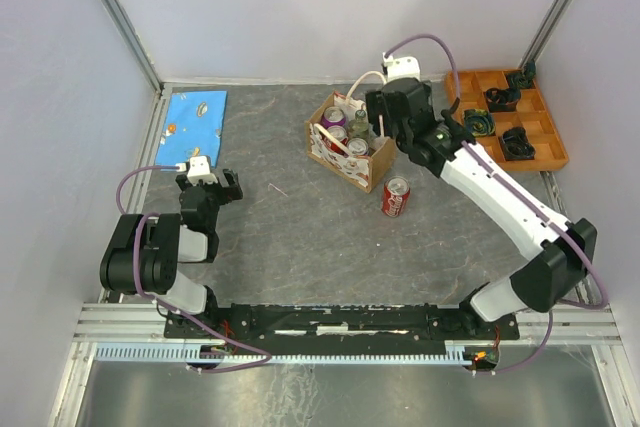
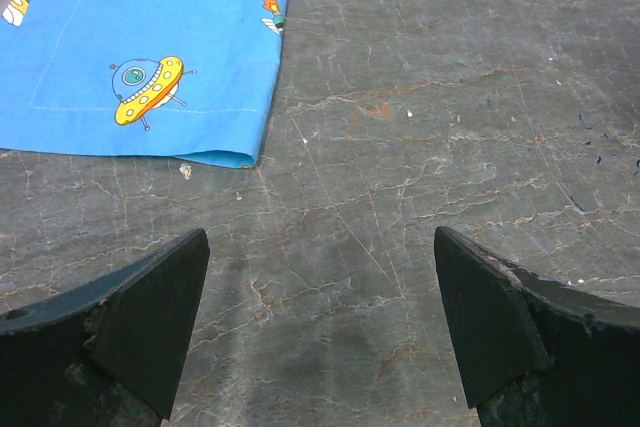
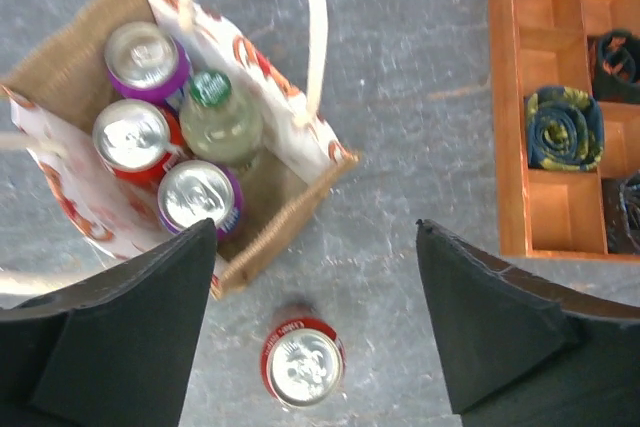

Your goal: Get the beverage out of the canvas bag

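The canvas bag (image 1: pixel 380 165) stands upright at the far middle of the table, its top open, holding three cans and a green-capped bottle (image 3: pixel 214 107). A red can (image 1: pixel 396 197) stands on the table just beside its near right corner. The right gripper (image 3: pixel 315 232) hovers above the bag's right side, fingers spread and empty. An orange tray (image 1: pixel 468 84) sits far right. The left gripper (image 2: pixel 320 237), also spread and empty, hangs over bare table near a blue cloth (image 1: pixel 195 117).

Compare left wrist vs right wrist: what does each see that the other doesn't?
Left wrist only: blue UFO-print cloth. Right wrist only: canvas bag holding three cans and a green-capped bottle, a red can standing outside it, the orange tray. Both: grey table; left gripper and right gripper each open, empty.
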You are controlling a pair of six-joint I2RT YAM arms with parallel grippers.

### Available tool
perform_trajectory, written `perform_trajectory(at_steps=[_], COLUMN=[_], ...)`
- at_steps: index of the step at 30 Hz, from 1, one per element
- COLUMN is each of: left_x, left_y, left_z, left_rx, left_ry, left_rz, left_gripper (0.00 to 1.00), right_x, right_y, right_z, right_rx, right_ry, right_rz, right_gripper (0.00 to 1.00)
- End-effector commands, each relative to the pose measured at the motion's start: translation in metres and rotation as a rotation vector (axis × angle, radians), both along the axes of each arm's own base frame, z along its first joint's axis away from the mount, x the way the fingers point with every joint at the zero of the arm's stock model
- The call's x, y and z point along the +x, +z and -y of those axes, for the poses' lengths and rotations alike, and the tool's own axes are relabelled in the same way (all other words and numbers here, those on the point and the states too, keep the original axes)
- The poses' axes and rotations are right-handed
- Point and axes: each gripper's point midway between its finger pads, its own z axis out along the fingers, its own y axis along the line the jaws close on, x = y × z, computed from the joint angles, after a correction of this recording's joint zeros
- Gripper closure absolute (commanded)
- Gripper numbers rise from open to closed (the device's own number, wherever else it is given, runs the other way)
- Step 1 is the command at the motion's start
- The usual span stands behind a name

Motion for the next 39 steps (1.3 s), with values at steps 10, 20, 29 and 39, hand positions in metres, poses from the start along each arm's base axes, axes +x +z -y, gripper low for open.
perform_trajectory(at_steps=[10,20,29,39], left_x=[0.009,0.009,0.009,0.009], left_y=[0.020,0.020,0.020,0.020], left_z=[-0.005,-0.005,-0.005,-0.004], left_rx=[0.067,0.067,0.067,0.067], left_ry=[0.010,0.010,0.010,0.008], left_rz=[0.062,0.062,0.062,0.063], left_gripper=[0.01,0.01,0.01,0.01], right_x=[0.049,0.049,0.044,0.053], right_y=[-0.043,-0.088,-0.131,-0.164], right_z=[-0.078,-0.083,-0.085,-0.078], right_rx=[-0.011,-0.022,-0.035,-0.076], right_ry=[0.206,0.210,0.211,0.158], right_rz=[-0.200,-0.322,-0.430,-0.478], right_gripper=[0.23,0.12,0.07,0.11])
